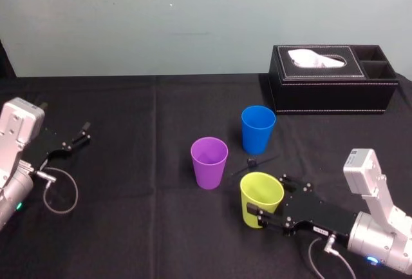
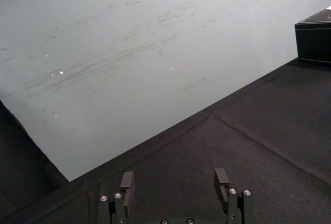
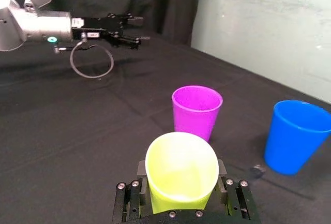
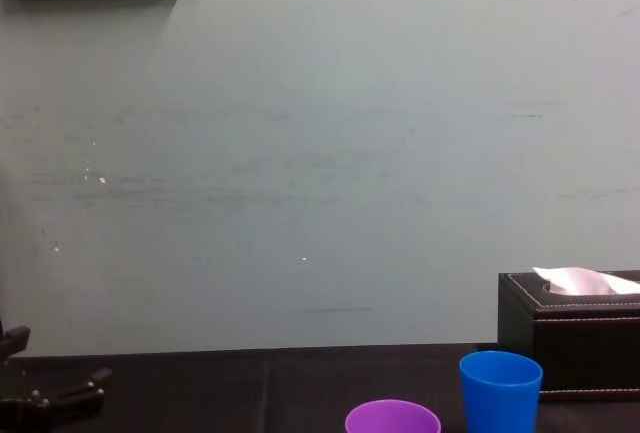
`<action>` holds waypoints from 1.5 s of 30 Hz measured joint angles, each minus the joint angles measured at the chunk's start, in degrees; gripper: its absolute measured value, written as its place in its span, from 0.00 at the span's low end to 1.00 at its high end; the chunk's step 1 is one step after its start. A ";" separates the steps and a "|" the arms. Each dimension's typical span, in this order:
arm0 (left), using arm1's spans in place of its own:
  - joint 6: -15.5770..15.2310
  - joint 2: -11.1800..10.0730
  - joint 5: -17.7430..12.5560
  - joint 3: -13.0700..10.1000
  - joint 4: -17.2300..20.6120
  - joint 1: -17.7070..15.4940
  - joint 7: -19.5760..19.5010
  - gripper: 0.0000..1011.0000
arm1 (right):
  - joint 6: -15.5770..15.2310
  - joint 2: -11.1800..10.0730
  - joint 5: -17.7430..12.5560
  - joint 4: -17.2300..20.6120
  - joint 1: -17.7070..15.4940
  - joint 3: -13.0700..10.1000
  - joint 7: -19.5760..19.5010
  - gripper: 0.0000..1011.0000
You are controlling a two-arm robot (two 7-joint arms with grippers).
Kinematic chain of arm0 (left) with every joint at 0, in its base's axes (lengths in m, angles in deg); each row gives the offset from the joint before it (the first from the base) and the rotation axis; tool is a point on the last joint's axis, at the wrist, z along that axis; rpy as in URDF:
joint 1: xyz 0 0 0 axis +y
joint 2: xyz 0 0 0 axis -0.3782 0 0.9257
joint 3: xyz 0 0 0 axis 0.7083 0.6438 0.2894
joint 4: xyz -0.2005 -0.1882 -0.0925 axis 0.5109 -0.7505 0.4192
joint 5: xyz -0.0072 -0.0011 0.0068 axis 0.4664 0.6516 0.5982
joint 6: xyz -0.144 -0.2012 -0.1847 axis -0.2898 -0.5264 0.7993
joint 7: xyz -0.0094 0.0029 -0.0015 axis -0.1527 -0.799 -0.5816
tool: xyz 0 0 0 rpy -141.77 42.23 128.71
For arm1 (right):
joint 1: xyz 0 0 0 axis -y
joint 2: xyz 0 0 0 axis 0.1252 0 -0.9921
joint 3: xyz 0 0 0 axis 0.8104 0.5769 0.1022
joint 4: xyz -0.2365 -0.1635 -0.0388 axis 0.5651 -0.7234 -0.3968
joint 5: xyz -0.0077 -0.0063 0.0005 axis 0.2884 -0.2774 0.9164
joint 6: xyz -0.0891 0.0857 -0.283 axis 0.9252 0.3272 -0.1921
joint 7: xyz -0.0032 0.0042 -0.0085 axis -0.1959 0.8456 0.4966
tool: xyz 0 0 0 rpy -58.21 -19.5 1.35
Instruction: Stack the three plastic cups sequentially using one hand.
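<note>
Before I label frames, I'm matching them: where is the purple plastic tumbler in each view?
Head: purple plastic tumbler, centre, left of blue plastic tumbler.
Right wrist: purple beyond the yellow-green plastic tumbler the right gripper holds.
Chest: purple, bottom edge, left of blue.
Left wrist: wall and cloth instead.
Landmark: blue tumbler.

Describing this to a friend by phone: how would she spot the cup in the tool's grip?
Start at the black tissue box at the table's far right; three cups stand in front of it. The nearest to the robot is the yellow-green cup, clamped by the right tool; the left tool is parked far left. The blue cup and purple cup stand free.
</note>
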 joint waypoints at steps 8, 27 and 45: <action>0.00 0.00 0.00 0.00 0.00 0.00 0.00 1.00 | -1.82 -1.51 0.40 6.24 -3.45 -3.11 -3.72 0.73; 0.00 0.00 0.00 0.00 0.00 0.00 0.00 1.00 | -8.77 -1.65 -3.37 10.83 -0.79 -8.22 -7.16 0.73; 0.00 0.00 0.00 0.00 0.00 0.00 0.00 1.00 | -12.13 3.10 0.89 5.87 8.70 -5.73 -10.60 0.73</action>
